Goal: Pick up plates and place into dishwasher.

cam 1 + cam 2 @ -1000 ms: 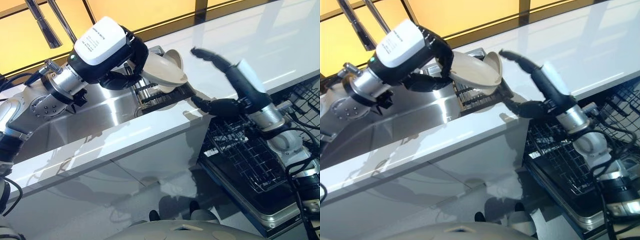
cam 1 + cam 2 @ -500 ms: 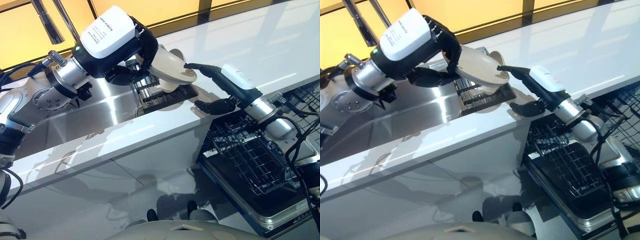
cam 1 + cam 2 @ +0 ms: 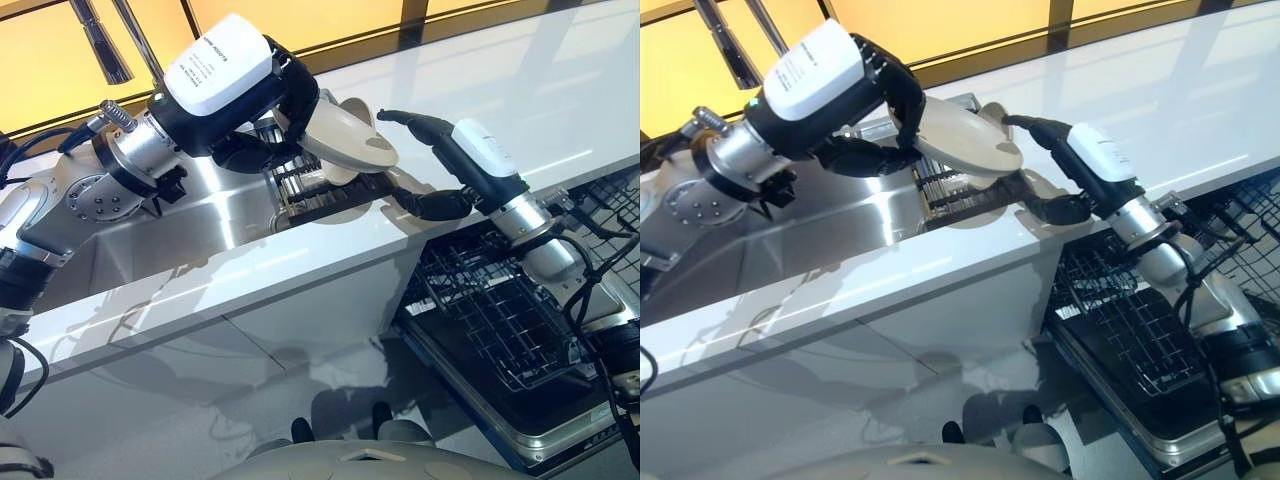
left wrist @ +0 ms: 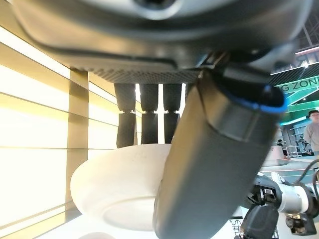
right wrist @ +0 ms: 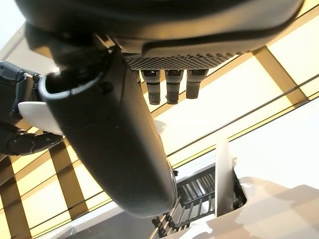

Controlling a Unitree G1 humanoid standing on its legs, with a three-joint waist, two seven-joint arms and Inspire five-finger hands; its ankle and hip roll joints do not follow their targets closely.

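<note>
Left hand (image 3: 262,110): closed around the cream plate (image 3: 350,140), fingers over one face and thumb under the other, as the left wrist view confirms. The plate is held tilted in the air above the black dish rack (image 3: 325,190), which sits at the right end of the steel sink (image 3: 190,225), near the front edge of the white counter (image 3: 300,265). A second pale plate (image 5: 224,174) stands on edge in the rack.

Right hand (image 3: 445,165): open, fingers extended above the plate's right rim, thumb spread below it. Contact with the plate cannot be determined.

Lower right, under the counter's front edge: the dishwasher's wire rack (image 3: 490,310), pulled out over the lowered dishwasher door (image 3: 545,440).
</note>
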